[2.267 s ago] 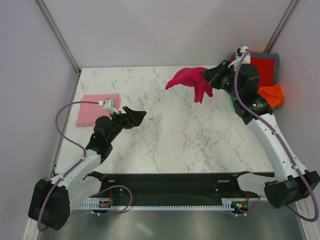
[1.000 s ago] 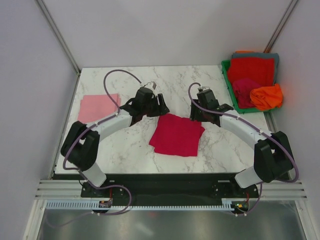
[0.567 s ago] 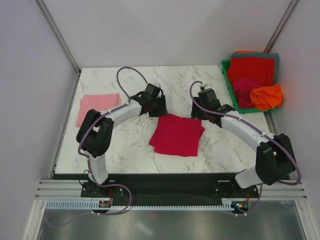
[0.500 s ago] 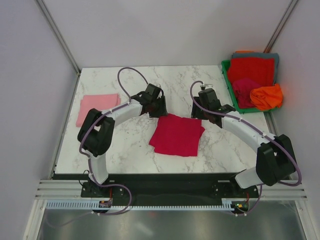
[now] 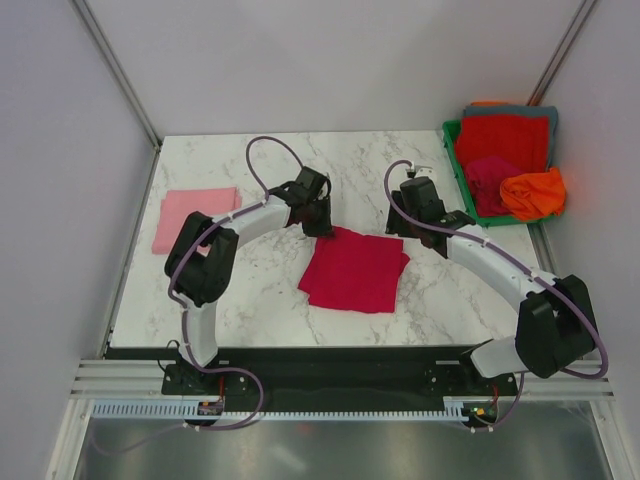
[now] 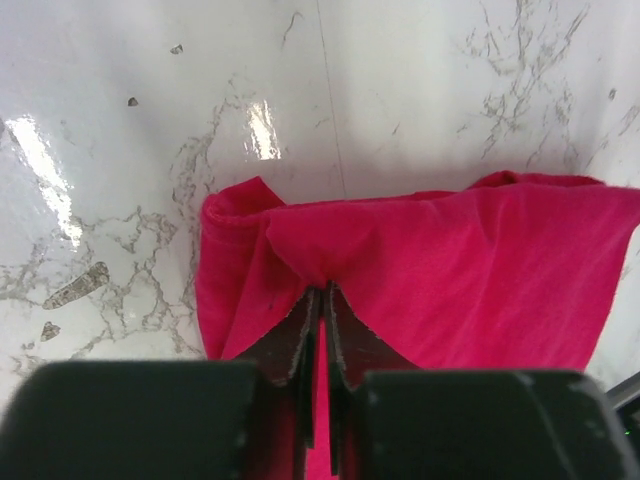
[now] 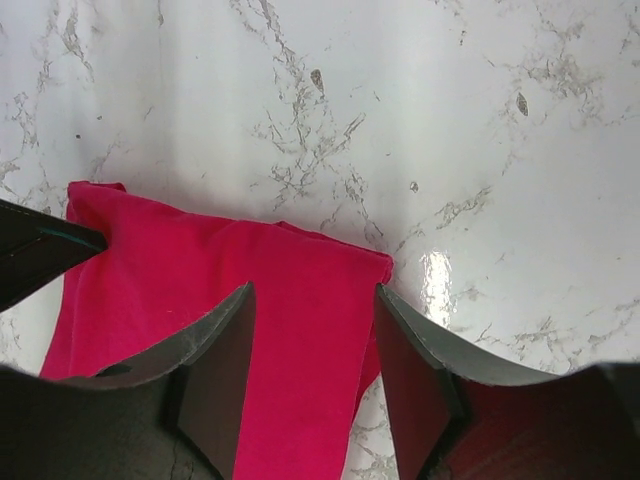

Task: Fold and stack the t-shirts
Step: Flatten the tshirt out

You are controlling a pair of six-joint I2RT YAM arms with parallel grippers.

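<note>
A deep crimson t-shirt (image 5: 355, 270) lies folded flat in the middle of the marble table. My left gripper (image 5: 323, 228) sits at its far left corner, shut on a pinched ridge of the crimson cloth (image 6: 450, 250); in the left wrist view the fingers (image 6: 300, 330) stand almost together with cloth between them. My right gripper (image 5: 398, 232) is at the far right corner, open, its fingers (image 7: 215, 350) hovering well above the shirt. A light pink folded t-shirt (image 5: 195, 218) lies at the table's left.
A green bin (image 5: 452, 150) at the back right holds a red shirt (image 5: 502, 138), a magenta one (image 5: 488, 178), an orange one (image 5: 532, 192) and a grey one (image 5: 542, 112). Grey walls close in the table on three sides.
The crimson shirt, earlier held up by the right gripper, now lies flat. My left gripper has shifted right to its corner and closed on the cloth. The right gripper came well down.
</note>
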